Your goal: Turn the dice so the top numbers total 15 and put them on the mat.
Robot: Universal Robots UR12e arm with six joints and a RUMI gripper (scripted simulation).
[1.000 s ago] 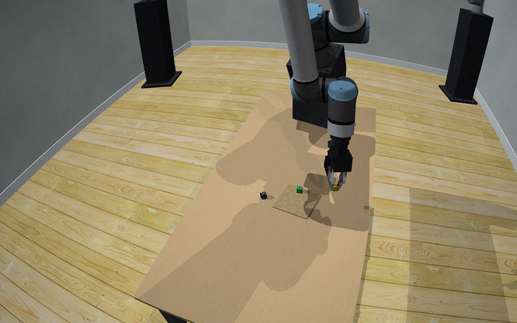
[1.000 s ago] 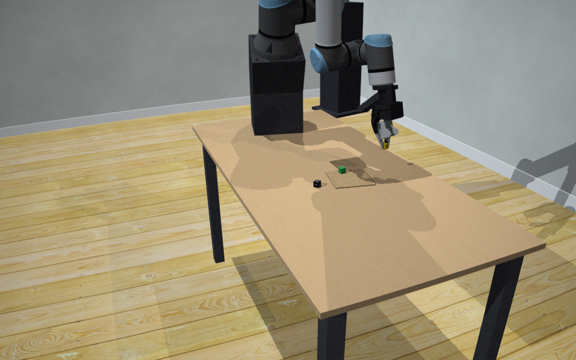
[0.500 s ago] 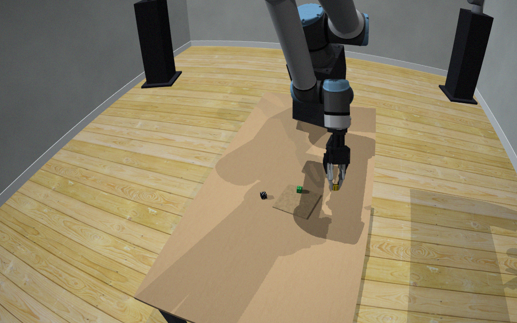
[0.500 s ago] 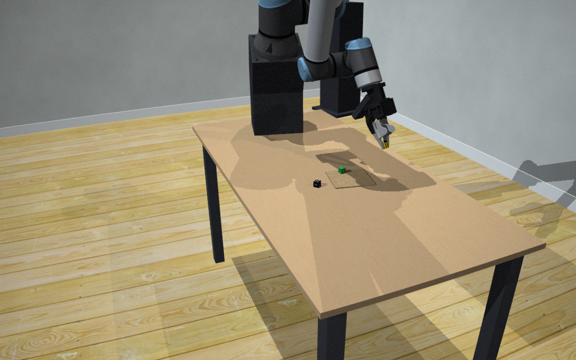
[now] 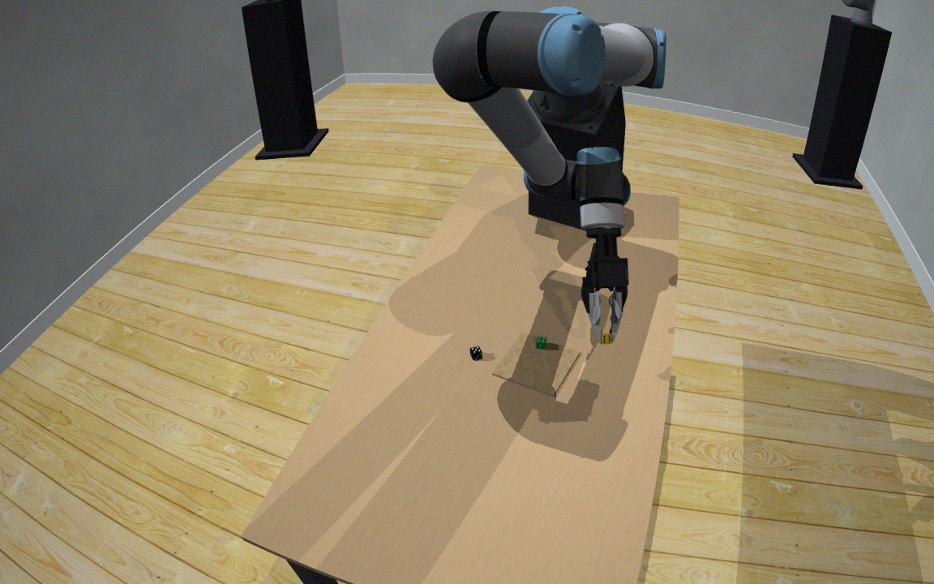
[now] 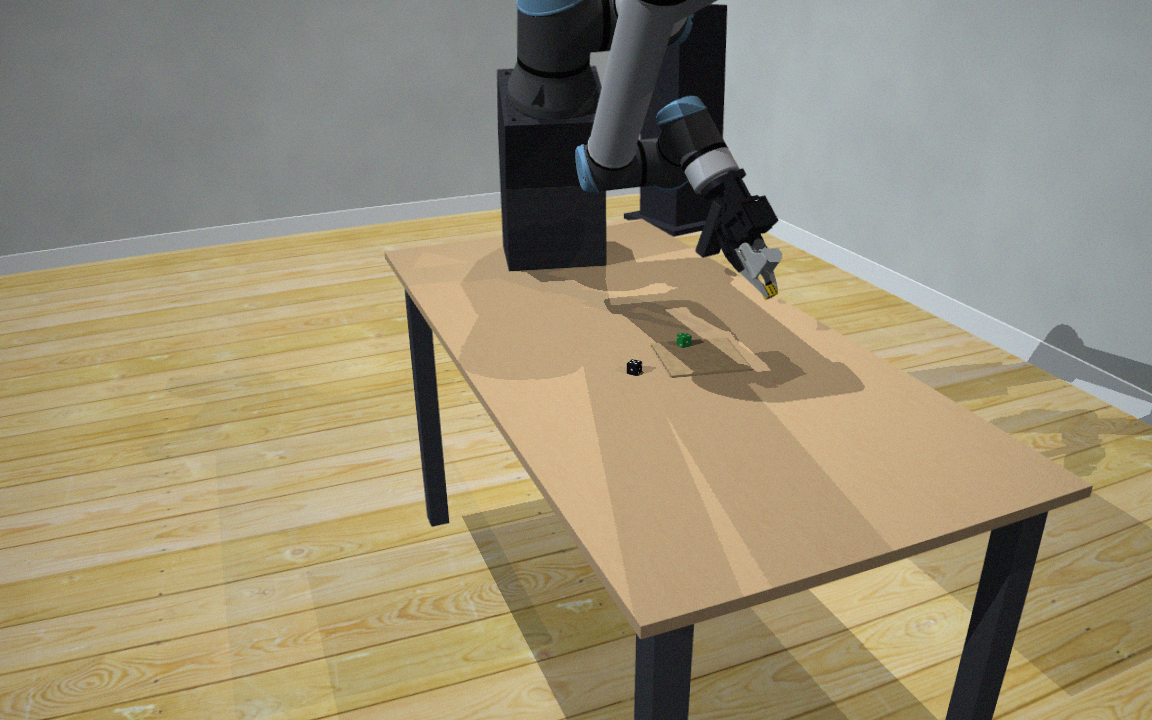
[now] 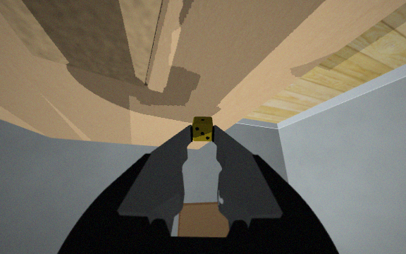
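Aloft, the claw (image 7: 203,135) clamps the yellow die (image 7: 202,128) between its fingertips above the table (image 6: 831,465).

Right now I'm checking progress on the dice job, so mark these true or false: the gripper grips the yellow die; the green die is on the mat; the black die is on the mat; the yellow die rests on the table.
1. The gripper grips the yellow die: true.
2. The green die is on the mat: true.
3. The black die is on the mat: false, it sits on the table beside the mat.
4. The yellow die rests on the table: false, it is held in the air.
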